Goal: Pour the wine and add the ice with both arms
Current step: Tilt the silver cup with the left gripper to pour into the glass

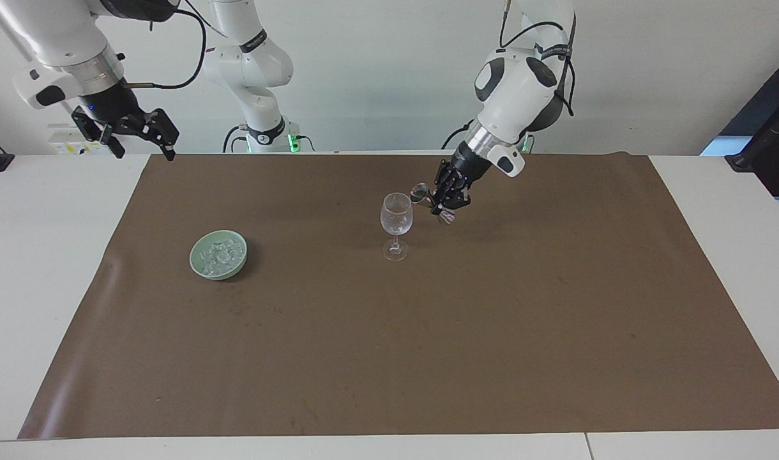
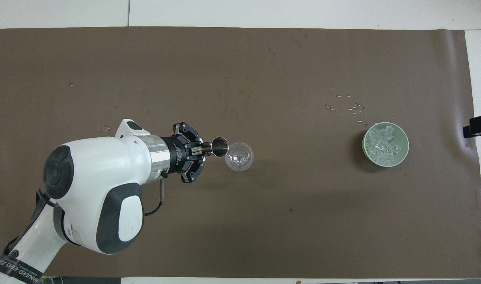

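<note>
A clear stemmed wine glass (image 1: 396,217) (image 2: 239,156) stands mid-mat. My left gripper (image 1: 439,203) (image 2: 204,149) is shut on a small metal jigger (image 1: 421,191) (image 2: 219,146) and holds it tilted, its mouth right beside the glass rim on the left arm's side. The ice (image 1: 219,254) (image 2: 384,145) lies heaped in a pale green bowl (image 1: 192,259) (image 2: 364,144) toward the right arm's end. My right gripper (image 1: 140,137) hangs open and empty over the mat's corner at the robots' end, where it waits.
A brown mat (image 1: 428,332) covers most of the white table (image 1: 45,255). Small droplets (image 2: 353,107) speckle the mat a little farther from the robots than the bowl. A dark object (image 1: 769,147) stands off the table at the left arm's end.
</note>
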You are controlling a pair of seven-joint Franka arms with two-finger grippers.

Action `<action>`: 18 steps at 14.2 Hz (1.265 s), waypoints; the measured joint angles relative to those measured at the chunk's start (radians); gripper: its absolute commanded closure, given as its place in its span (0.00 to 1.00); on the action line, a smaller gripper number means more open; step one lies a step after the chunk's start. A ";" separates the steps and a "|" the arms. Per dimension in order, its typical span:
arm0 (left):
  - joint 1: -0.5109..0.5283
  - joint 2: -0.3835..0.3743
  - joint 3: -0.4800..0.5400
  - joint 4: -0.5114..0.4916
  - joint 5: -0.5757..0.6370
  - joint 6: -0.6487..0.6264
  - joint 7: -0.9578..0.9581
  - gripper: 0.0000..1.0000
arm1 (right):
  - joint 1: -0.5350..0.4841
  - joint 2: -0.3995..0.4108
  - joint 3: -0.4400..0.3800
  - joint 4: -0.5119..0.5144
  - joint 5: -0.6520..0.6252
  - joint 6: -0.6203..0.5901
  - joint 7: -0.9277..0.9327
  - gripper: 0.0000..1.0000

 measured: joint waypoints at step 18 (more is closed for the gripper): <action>-0.126 0.016 -0.010 0.096 0.675 -0.110 -0.263 1.00 | 0.000 0.000 0.000 0.000 0.000 0.000 0.000 0.00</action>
